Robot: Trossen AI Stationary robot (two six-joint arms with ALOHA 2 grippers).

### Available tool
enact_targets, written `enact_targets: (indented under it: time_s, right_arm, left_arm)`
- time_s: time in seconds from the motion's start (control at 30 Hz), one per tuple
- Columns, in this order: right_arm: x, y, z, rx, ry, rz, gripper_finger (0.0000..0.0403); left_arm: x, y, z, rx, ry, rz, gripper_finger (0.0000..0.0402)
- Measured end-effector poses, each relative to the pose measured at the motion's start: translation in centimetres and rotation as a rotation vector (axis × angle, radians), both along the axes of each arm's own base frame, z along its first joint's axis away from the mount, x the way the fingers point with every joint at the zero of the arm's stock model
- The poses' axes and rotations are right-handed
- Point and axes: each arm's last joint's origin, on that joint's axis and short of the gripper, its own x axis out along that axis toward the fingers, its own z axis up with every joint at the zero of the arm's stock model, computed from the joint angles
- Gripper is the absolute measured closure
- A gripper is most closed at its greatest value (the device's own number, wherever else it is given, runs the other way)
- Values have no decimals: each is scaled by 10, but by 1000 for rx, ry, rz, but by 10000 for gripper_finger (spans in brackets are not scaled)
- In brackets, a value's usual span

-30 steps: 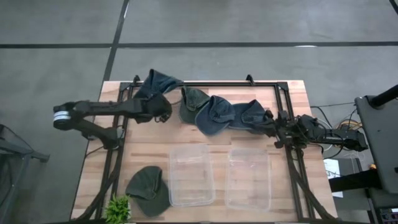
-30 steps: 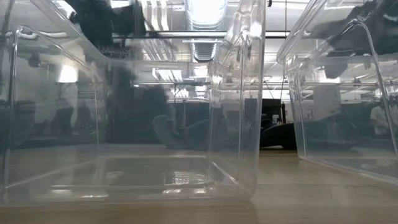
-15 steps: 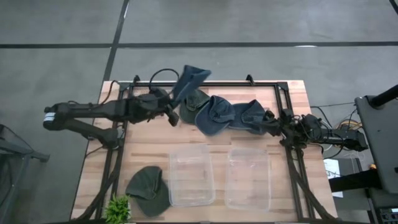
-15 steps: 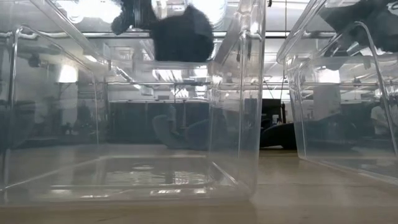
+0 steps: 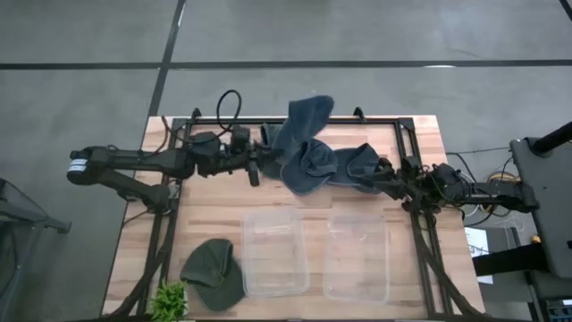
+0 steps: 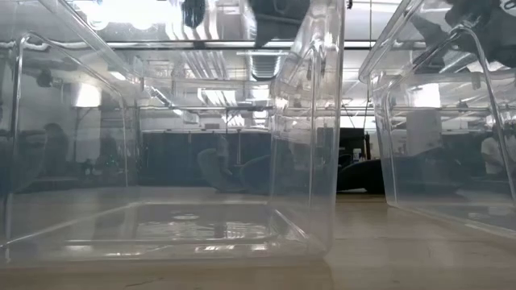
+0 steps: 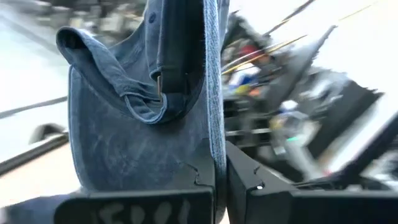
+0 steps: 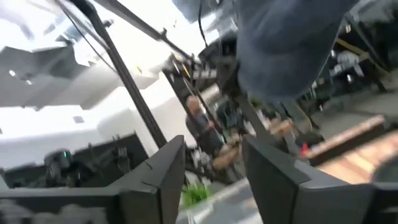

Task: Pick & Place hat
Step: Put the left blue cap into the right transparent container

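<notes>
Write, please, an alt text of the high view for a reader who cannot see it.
The left tool holds a blue hat lifted above the table's far side. Beside it lie more blue hats, reaching to the right tool. Nearer stand two clear bins and a green hat.

Grey concrete floor (image 5: 89, 98) with dark seams is surrounding the light wooden plank desk (image 5: 214, 215) on every side. In the low view, bright ceiling lights (image 6: 121, 8) are glaring over a dim hall with dark cabinets (image 6: 173, 157) standing behind.
</notes>
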Motion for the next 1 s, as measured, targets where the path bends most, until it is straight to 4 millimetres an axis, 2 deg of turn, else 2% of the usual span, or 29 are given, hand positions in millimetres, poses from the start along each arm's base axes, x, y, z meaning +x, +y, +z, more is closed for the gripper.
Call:
enact_targets:
  time_s: [0.13,0.33,0.43,0.67,0.83,0.9,1.0]
  right_arm:
    - [2,-2,3,0,-32,-53,225]
    - [9,-1,2,26,19,-22,225]
    - [14,2,17,1,1,28,224]
    - [30,11,70,-157,-68,128,217]
    - [54,15,76,-263,90,141,209]
    - [61,17,80,-300,75,144,206]
    - [68,21,92,-333,2,149,204]
  left_arm:
    - [14,-8,3,-12,-110,-86,395]
    - [34,-26,14,-21,-319,-252,395]
    - [49,-37,14,-5,-342,-295,395]
    - [82,-50,27,47,-374,-366,396]
    - [90,-62,52,110,-446,-461,396]
    - [87,-66,60,145,-479,-468,396]
    - [87,-69,60,158,-465,-471,396]
